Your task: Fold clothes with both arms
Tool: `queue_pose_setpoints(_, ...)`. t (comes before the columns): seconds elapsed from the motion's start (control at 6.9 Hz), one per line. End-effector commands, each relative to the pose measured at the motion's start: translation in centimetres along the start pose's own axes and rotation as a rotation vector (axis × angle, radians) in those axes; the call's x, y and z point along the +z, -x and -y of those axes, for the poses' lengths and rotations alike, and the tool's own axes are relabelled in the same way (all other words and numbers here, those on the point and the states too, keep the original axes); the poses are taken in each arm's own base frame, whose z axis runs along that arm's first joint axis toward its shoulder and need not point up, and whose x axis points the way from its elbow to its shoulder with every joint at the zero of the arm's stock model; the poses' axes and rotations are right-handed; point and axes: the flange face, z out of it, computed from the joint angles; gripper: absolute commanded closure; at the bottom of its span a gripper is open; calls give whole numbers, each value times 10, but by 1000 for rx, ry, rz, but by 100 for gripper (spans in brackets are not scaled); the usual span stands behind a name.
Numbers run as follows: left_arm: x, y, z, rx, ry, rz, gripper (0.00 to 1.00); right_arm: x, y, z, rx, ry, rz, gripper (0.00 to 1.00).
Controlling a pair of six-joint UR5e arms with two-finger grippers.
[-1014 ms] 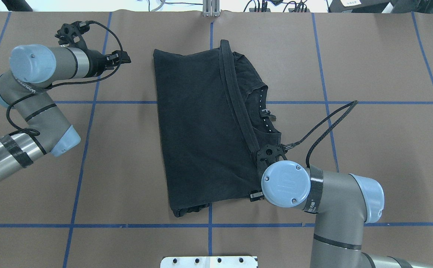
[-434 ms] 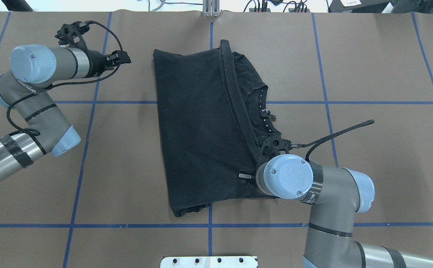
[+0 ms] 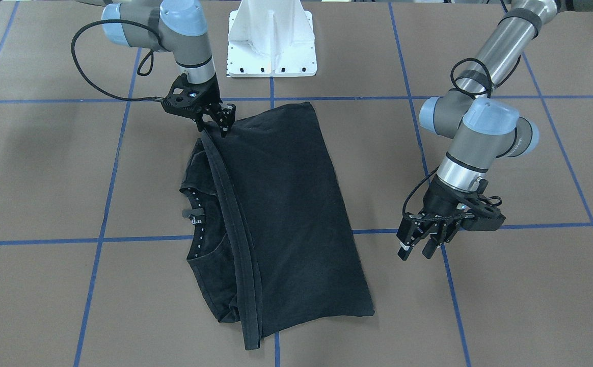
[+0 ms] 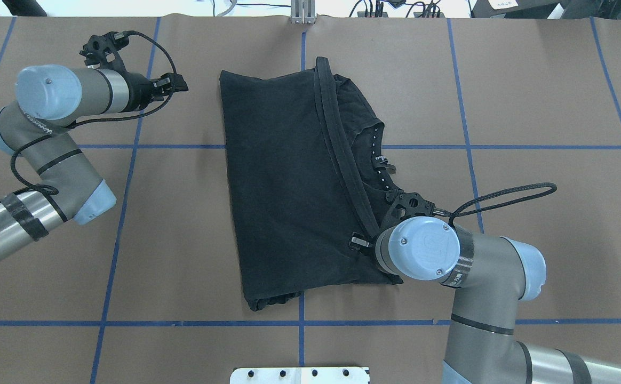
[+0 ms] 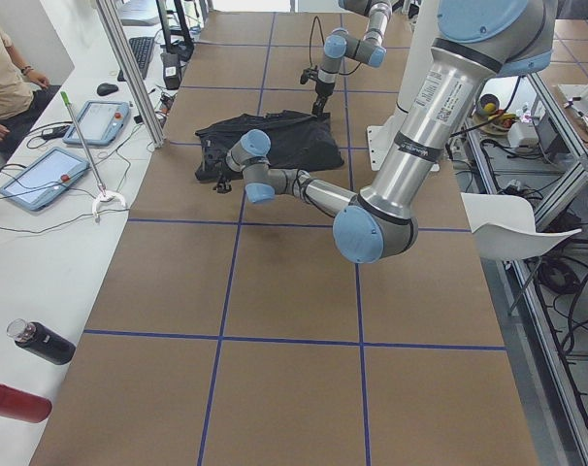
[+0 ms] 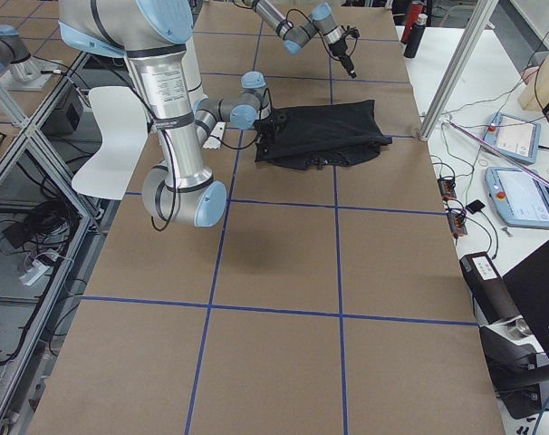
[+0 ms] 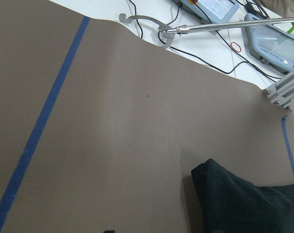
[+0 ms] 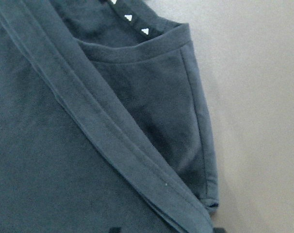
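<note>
The black T-shirt (image 4: 284, 176) lies folded in the middle of the table, plain side up, with a hem band (image 4: 337, 144) running along it and the collar (image 4: 377, 154) showing at its right. It also shows in the front view (image 3: 286, 204). My right gripper (image 4: 360, 244) is open and hangs just over the near end of the hem band; the front view shows it at the shirt's corner (image 3: 217, 124). My left gripper (image 4: 181, 84) is open and empty, left of the shirt's far corner and apart from it; it also shows in the front view (image 3: 419, 250).
The white pedestal base (image 3: 271, 41) stands at the robot's side of the table. An aluminium post (image 4: 302, 13) stands at the far edge. Tablets and cables (image 7: 273, 39) lie beyond it, and bottles (image 5: 42, 342) sit on the side bench.
My right gripper has moved from the shirt's near right edge up and inward onto the hem band's end, its wrist turning. The left arm and the shirt have not visibly moved.
</note>
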Motion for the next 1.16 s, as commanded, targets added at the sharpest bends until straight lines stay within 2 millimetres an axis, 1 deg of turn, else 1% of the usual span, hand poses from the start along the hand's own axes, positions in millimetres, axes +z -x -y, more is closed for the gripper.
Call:
queue_pose_setpoints(0.0,1,-1,-2,-1,3,-1,27,11,-13,3,45,-7,-31,27)
queue_pose_setpoints(0.14,1,-1,-2,-1,3,-1,27,12,-19,3,46,-5,-36,27)
queue_pose_setpoints(0.29,0,0,-1,-1,2,0,27,15,-17,1,57,-3,-37,28)
queue_pose_setpoints(0.43,0,-1,-2,-2,3,-2,27,11,-13,0,141,-2,-25,27)
queue_pose_setpoints(0.58,0,-1,-2,-2,3,-2,27,6,-12,3,180,-4,-14,27)
queue_pose_setpoints(0.87,1,-1,-2,-2,3,-1,27,4,-12,7,288,-19,-8,28)
queue_pose_setpoints(1.01,0,-1,-2,-4,3,-2,27,7,-13,8,342,-31,-10,28)
